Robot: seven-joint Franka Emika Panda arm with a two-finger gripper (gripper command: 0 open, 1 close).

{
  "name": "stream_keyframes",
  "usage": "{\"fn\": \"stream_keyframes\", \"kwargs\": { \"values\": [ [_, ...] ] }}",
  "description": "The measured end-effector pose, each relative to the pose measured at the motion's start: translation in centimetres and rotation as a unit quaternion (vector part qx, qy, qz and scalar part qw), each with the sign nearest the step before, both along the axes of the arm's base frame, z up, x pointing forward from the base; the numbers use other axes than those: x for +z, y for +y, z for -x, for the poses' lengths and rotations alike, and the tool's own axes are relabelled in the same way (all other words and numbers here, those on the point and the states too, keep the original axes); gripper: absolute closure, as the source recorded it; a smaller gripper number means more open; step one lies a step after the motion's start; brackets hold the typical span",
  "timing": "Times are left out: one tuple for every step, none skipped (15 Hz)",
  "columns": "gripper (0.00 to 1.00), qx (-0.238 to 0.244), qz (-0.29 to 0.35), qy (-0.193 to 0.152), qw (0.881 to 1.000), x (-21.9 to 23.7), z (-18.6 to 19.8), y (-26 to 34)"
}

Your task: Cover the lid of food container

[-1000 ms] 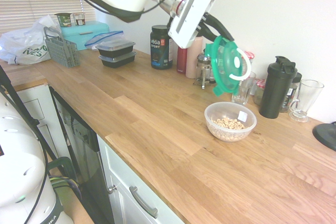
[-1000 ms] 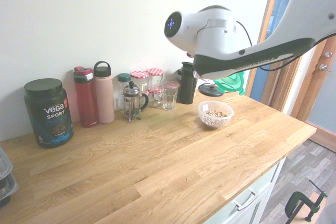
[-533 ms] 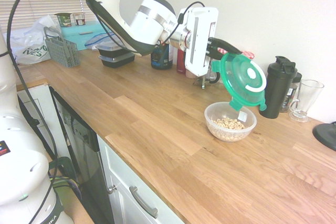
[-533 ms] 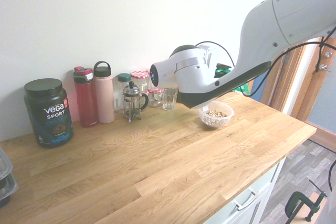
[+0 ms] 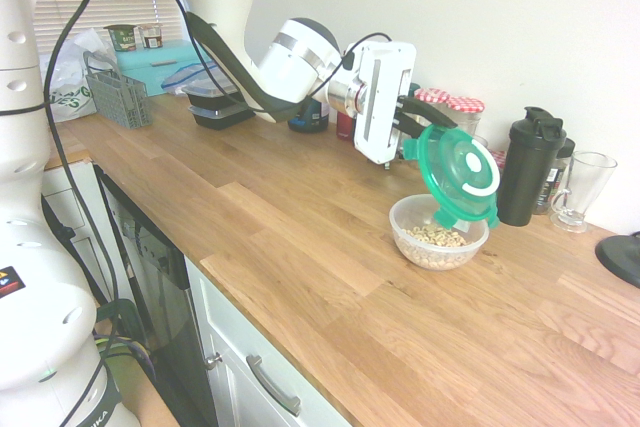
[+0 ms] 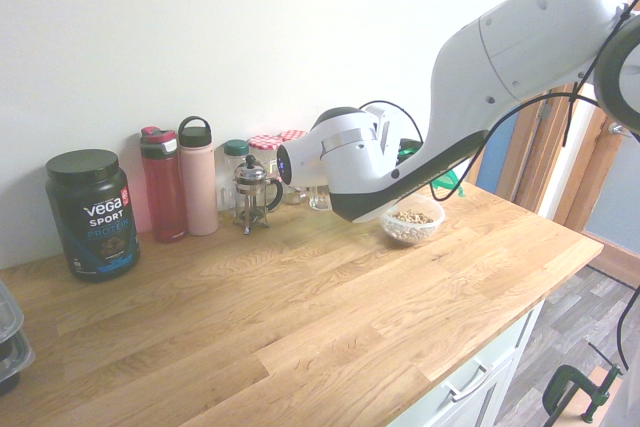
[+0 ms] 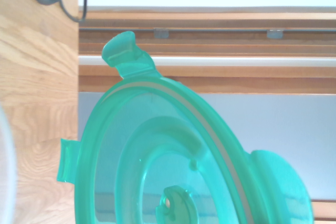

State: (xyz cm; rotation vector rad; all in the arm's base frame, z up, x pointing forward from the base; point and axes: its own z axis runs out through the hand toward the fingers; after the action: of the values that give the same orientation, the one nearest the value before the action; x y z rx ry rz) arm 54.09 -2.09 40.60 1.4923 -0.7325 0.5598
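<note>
Spanning a kitchen, the wooden counter (image 5: 300, 247) bears the food container (image 5: 439, 231); jaws clamped on the lid (image 5: 457, 175), lower than before.

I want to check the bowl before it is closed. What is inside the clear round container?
The food container holds pale cereal-like pieces on its bottom. The green lid, held tilted above it, hides part of the far rim.

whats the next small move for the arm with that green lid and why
Probably tip the lid from near-upright to flat and centre it over the food container. The gripper holds it by the rim, on edge above the bowl's far side, so lowering it now would likely land it edge-first.
</note>
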Motion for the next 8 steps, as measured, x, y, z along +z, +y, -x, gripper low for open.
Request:
{"fn": "stream_keyframes", "kwargs": {
  "values": [
    [1.0,-0.001,0.0,0.002,1.0,-0.3,-0.2,-0.1],
    [1.0,-0.001,-0.001,0.002,1.0,-0.5,-0.4,-0.2],
    [1.0,-0.001,-0.002,0.003,1.0,-0.6,-0.7,-0.1],
    [1.0,0.0,-0.004,0.004,1.0,-0.9,-0.9,-0.1],
    [1.0,0.001,-0.005,0.007,1.0,-1.3,-1.1,0.0],
    [1.0,0.002,-0.007,0.01,1.0,-1.8,-1.2,0.1],
    [1.0,0.003,-0.008,0.013,1.0,-2.1,-1.3,0.1],
    [1.0,0.002,-0.009,0.013,1.0,-2.3,-1.4,-0.1]
  ]
}}
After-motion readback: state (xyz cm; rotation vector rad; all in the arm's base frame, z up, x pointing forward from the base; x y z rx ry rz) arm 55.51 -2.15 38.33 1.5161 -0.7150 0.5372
